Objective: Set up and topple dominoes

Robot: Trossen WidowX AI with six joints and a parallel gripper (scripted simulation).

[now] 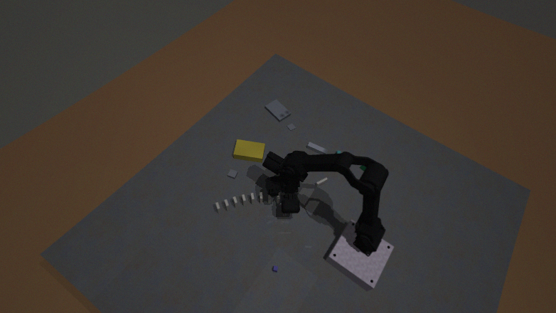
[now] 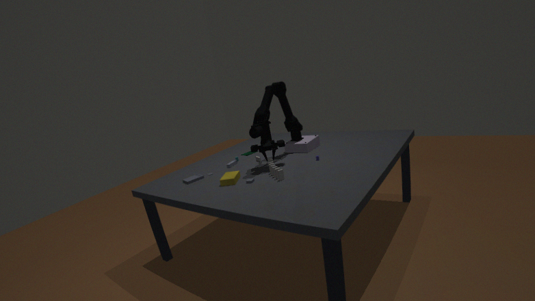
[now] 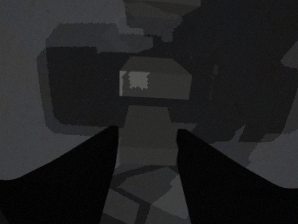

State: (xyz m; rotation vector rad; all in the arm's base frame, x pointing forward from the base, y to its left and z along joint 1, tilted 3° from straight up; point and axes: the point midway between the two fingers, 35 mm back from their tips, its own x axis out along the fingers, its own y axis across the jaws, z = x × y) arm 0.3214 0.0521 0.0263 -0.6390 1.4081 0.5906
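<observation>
Gripper stands just open around an upright domino at the right end of the row

From the top view, the row of standing dominoes [image 1: 243,198] [image 2: 280,174] runs left to right across the table [image 1: 175,241] [image 2: 299,209], its left end a little nearer. Each visible piece has its long axis vertical and its thin edges toward the near and far sides, so the broad faces look along the row, left and right.

The gripper [image 1: 276,198] [image 2: 271,161] [image 3: 148,135] points down at the right end, its fingertips low and slightly apart, unclamped, one on each side of the end domino [image 3: 148,132]. That domino appears upright, its width running from finger to finger and a broad face toward the neighbouring domino [image 3: 167,86], with a gap between the two. Whether its foot sits fully on the table cannot be told.

A loose domino [image 1: 321,180] [image 2: 258,159] lies to the right of the gripper and slightly farther, outside the row; from above it slants from near left to far right. Its posture is hard to judge.

The yellow block [image 1: 249,150] [image 2: 229,178] is beyond the row, with a small grey tile [image 1: 232,173] [image 2: 250,180] between them. The blue cube [image 1: 275,268] [image 2: 317,158] is on the near side, left of the pale base [image 1: 369,278] [image 2: 312,144].
</observation>
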